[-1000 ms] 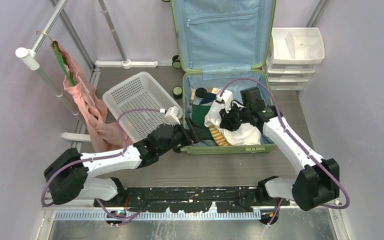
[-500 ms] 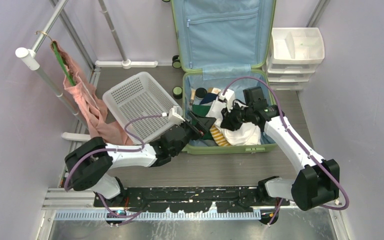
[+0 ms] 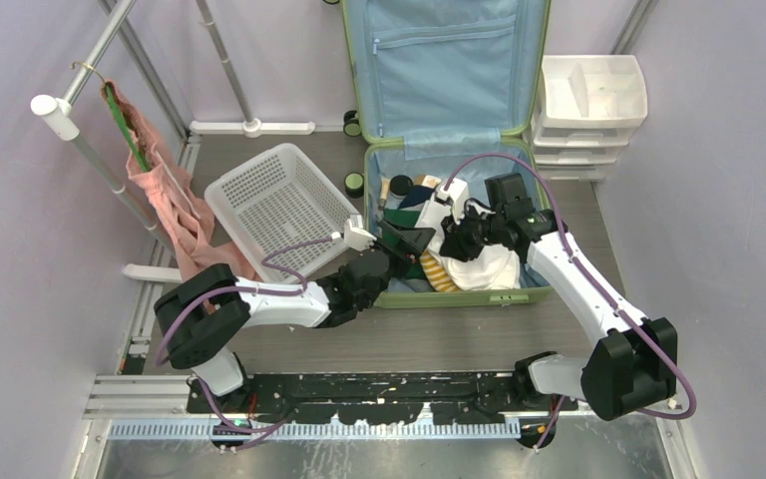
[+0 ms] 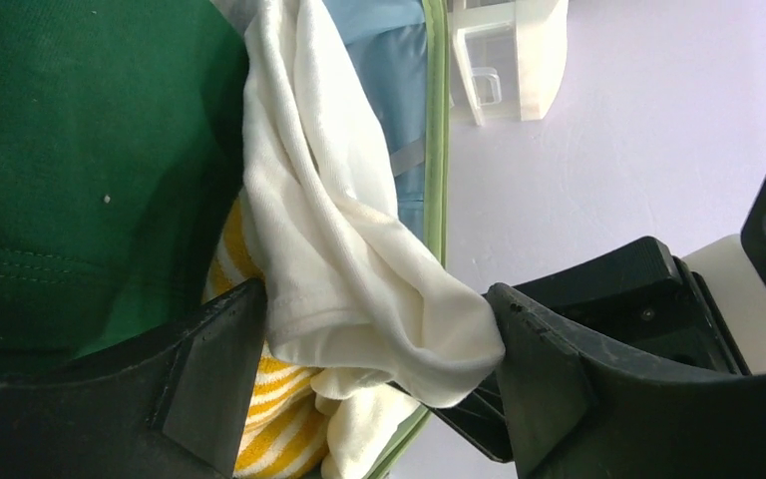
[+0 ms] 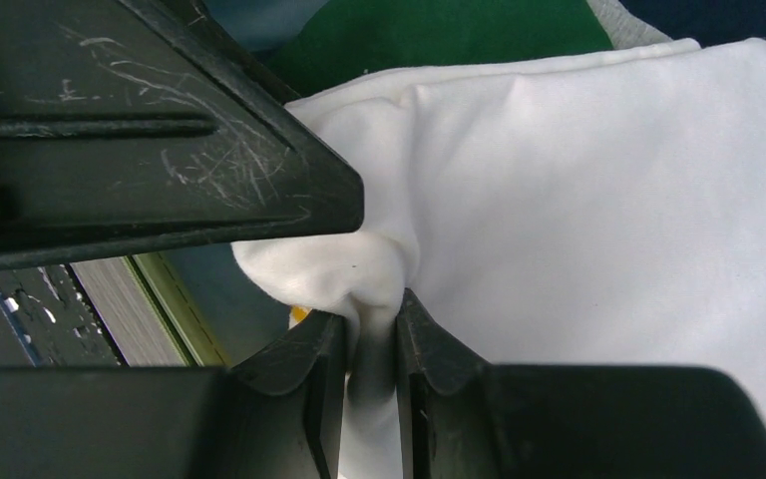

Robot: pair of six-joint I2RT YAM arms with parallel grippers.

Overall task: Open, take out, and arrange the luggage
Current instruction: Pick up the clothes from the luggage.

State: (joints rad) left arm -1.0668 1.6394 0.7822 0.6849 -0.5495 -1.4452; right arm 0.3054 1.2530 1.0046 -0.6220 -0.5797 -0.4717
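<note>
One large light-green ribbed hard-shell suitcase (image 3: 446, 296) lies open on the bench at 12 o'clock from the arm bases, lid upright at the far side and tub full of clothing; one white mesh plastic basket (image 3: 279, 205) sits just beside it at 9 o'clock. Step in hand, by judgement: taking out, with the right jaws clamped on a pinched fold of the soft white cloth garment (image 5: 578, 200) and the left jaws apart either side of its hanging hem, above a dark green garment (image 4: 80, 150). Next move calls for the left jaws to close on that hem.
</note>
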